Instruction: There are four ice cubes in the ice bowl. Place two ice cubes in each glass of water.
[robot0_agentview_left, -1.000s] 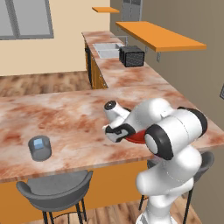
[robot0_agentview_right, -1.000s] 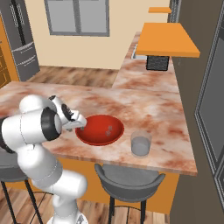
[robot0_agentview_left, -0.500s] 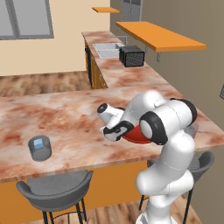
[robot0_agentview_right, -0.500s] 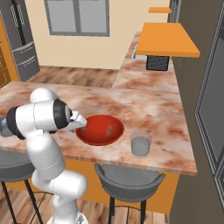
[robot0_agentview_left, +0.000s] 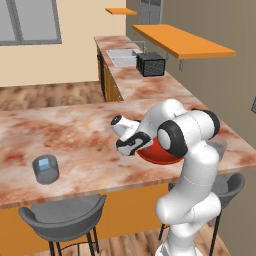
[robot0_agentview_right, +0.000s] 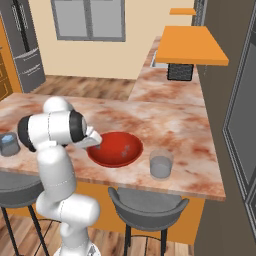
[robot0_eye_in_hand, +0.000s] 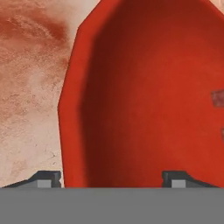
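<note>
On the counter (robot0_agentview_right: 165, 120) sits the red bowl (robot0_agentview_right: 116, 149), one glass (robot0_agentview_right: 161, 164) just right of it and another (robot0_agentview_left: 46, 169), holding something pale blue, well apart at the far end. The gripper (robot0_eye_in_hand: 113, 178) hangs at the bowl's rim, fingers apart (one outside, one inside). Cubes look small, hard and slippery; pinch flat faces. Hand view reveals a greyish patch (robot0_eye_in_hand: 217, 98) inside.

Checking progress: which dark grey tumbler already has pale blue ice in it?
The dark grey tumbler far from the red bowl; the tumbler beside the bowl shows none.
</note>
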